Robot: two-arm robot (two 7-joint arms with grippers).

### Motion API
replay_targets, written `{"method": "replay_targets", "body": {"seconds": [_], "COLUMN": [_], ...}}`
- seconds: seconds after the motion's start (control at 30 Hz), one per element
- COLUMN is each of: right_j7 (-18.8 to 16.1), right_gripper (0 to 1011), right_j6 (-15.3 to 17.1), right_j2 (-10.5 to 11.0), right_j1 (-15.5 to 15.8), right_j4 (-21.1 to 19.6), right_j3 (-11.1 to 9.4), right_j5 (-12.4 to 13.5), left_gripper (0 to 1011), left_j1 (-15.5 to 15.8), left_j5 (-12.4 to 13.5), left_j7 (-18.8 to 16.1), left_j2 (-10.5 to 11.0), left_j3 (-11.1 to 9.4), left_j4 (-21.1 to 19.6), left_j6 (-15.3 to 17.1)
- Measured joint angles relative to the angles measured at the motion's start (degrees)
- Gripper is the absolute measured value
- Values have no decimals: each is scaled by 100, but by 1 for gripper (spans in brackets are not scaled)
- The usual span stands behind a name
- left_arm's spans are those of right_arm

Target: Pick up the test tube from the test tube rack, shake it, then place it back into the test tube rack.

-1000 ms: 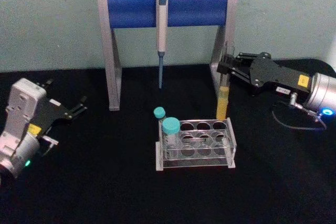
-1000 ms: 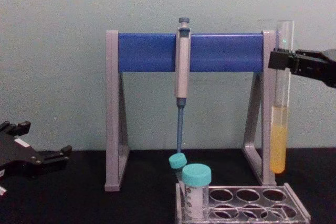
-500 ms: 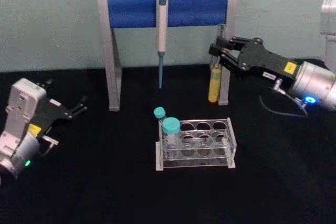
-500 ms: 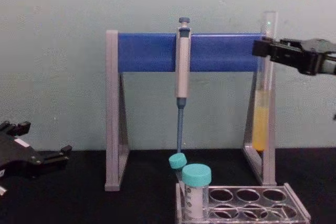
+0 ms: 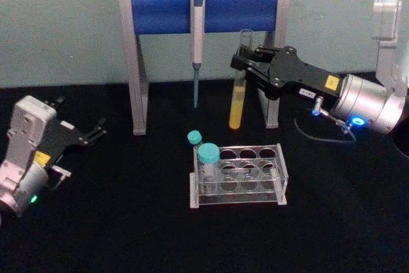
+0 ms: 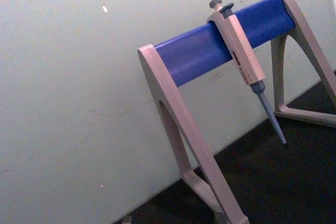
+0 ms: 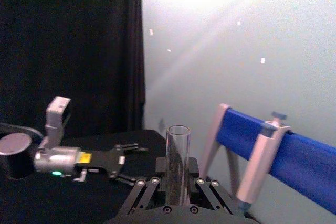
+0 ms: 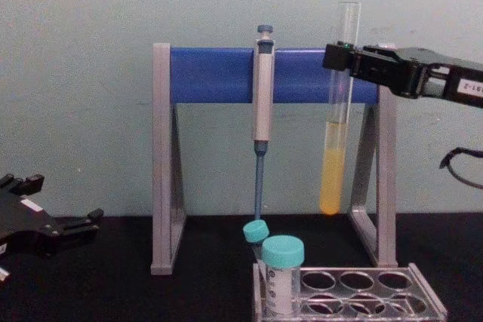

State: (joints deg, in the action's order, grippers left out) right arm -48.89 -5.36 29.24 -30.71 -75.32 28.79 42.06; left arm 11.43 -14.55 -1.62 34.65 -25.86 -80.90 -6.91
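1. Right gripper (image 5: pixel 241 63): the jaws are clamped on the tube (image 5: pixel 238 94) a little below its open mouth. In the chest view the gripper (image 8: pixel 341 59) comes in from the right at the height of the stand's blue bar.
2. Tube: it hangs near upright below the jaws, round end down and yellow liquid in the lower part (image 8: pixel 334 148). It is in the air, out of the rack (image 5: pixel 255 187). The right wrist view shows its open rim (image 7: pixel 177 161) rising above the jaws.
3. Rack: it sits on the black table (image 5: pixel 128 222), below the gripper and nearer the robot. Two teal-capped vials (image 5: pixel 208 158) occupy its left end. The other holes are open.
4. Stand (image 5: pixel 137 62): it is directly behind the gripper. The right leg is just beyond the tube, on the arm's side, and the gripper body crosses in front of it.
5. Pipette (image 5: pixel 197 36): it hangs from the bar to the gripper's left, tip down, near the tube but apart from it. The tube sits between the pipette and the right leg.
6. Left gripper (image 5: pixel 82 112): it is parked low over the table, well apart to the left, fingers spread and holding nothing.
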Motion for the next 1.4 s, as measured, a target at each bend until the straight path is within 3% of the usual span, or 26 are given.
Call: {"method": "replay_targets", "body": {"seconds": [0.23, 0.53, 1.4], "right_j7": [-258, -390, -226], "right_gripper": [232, 232, 232], "right_j6": [34, -124, -319], "right_j2": [171, 444, 345], "right_j1": [89, 234, 213], "right_j4": [-148, -278, -44], "right_j3": [46, 53, 59], "right_j5": [154, 171, -36], "left_gripper": [1001, 1001, 1001], "left_j1": [0, 0, 0], "left_j5": [0, 0, 0], "left_j7": [0, 0, 0], "left_j2": [0, 0, 0], "left_j3": [0, 0, 0], "left_j4": [0, 0, 0], "left_j6": [0, 0, 0]}}
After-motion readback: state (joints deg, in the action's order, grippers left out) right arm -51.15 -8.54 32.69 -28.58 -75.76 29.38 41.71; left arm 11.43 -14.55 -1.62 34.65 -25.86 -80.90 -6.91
